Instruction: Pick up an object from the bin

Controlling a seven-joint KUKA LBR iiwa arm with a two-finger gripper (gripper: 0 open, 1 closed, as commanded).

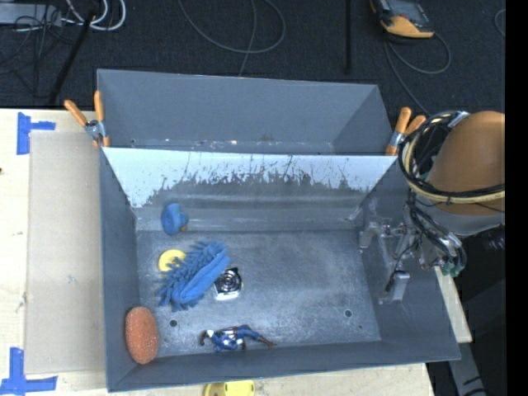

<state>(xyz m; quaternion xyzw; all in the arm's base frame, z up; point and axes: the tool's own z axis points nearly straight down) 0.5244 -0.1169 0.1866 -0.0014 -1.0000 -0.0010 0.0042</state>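
Blue-and-dark trinket (pixel 231 338) and orange oval (pixel 141 334) lie near-left, untouched; gripper (pixel 395 287) hangs by the bin's (pixel 289 291) right wall, opening unreadable, so probably the approach step, needing a leftward traverse, then descent.

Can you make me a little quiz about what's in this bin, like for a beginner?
1. True or false: the end effector hangs at the view's right side of the grey metal bin, apart from the things.
2. Where does the brownish-orange oval lump lie? A) front left corner B) back right corner C) middle
3. Fill in: the flat piece peeking out beside the blue bristly plush toy is coloured ____.
Key: 1 true; 2 A; 3 yellow.
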